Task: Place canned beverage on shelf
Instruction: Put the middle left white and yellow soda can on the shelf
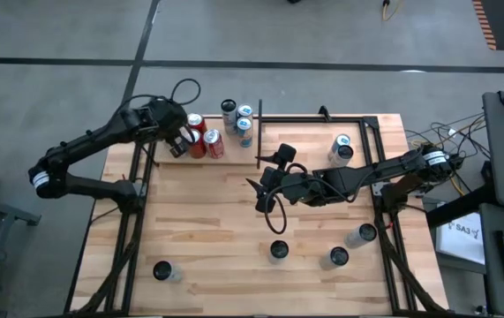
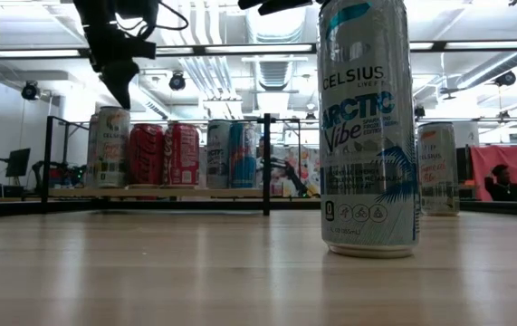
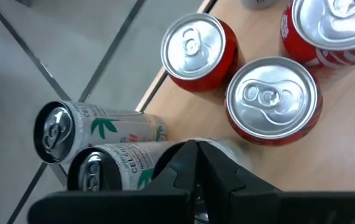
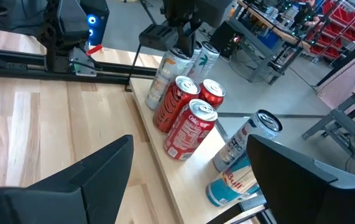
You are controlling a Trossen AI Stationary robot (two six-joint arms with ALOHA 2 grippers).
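On shelf point(image 1: 234, 152): three red cans point(image 1: 214, 144), others; six cans point(image 1: 278, 251) loose.

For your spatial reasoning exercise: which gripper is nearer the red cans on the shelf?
Left. The left gripper, shut, hovers right beside the red cans; the right gripper, open, is over the table's middle, well away from them.

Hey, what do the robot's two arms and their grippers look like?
Both arms are dark, jointed tubes with pale bands near their bases. The left gripper has black angular fingers; a black cable loops above it. The right gripper has broad, flat black fingers, with a black cable looping below its wrist.
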